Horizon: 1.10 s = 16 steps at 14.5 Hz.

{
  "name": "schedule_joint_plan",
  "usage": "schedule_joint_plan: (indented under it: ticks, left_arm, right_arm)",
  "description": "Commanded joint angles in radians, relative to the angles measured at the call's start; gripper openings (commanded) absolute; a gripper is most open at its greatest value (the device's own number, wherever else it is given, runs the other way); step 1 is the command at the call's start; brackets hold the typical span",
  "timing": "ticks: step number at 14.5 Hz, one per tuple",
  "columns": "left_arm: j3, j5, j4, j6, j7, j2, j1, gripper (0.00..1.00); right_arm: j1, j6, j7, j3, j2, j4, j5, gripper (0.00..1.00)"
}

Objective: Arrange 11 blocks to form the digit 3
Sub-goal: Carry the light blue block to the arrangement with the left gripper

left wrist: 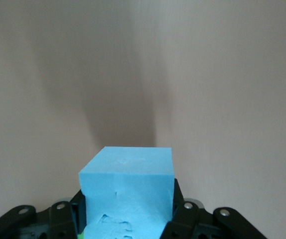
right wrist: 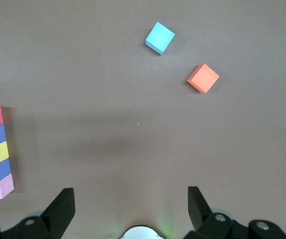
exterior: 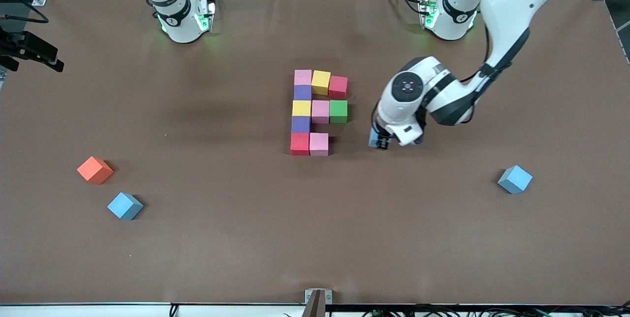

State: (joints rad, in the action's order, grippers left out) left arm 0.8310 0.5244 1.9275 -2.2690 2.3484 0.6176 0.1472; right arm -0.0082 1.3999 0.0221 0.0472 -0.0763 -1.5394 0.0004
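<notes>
1. No text, label, brand name, number or sign can be read in any of the views.
2. The foam cubes show plain coloured faces with no print.
3. The arm bases carry a small dark round mark, too small to read as lettering.

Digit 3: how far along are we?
Ten blocks sit in the figure; only the spot beside the nearest row's pink block is open. The left gripper holds a light blue block over the table near it. The right gripper waits, open.
</notes>
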Motion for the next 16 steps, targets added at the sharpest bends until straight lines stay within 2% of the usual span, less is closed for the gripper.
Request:
schedule_joint_plan:
  ticks: [1, 4, 5, 9, 16]
  left_arm:
    - [-0.033, 0.003, -0.122, 0.031, 0.128, 0.089, -0.105, 0.16]
    - [-0.191, -0.013, -0.212, 0.031, 0.244, 0.111, -0.3, 0.16]
    - [-0.219, -0.014, -0.226, 0.031, 0.255, 0.123, -0.331, 0.16]
    - [-0.225, -0.014, -0.288, 0.031, 0.296, 0.174, -0.37, 0.16]
    - [-0.228, -0.009, -0.292, 0.031, 0.261, 0.18, -0.376, 0.18]
  right_arm:
    - [0.004, -0.001, -0.021, 0.002, -0.027, -0.021, 0.01, 1.0]
    - [0.002, 0.002, -0.018, 0.003, -0.027, -0.021, 0.041, 1.0]
    - [0.001, 0.002, -0.016, 0.003, -0.027, -0.021, 0.049, 1.0]
    - [0.005, 0.004, 0.018, 0.002, -0.027, -0.019, 0.033, 1.0]
    - [0.005, 0.002, 0.036, -0.009, -0.028, -0.019, 0.0, 1.0]
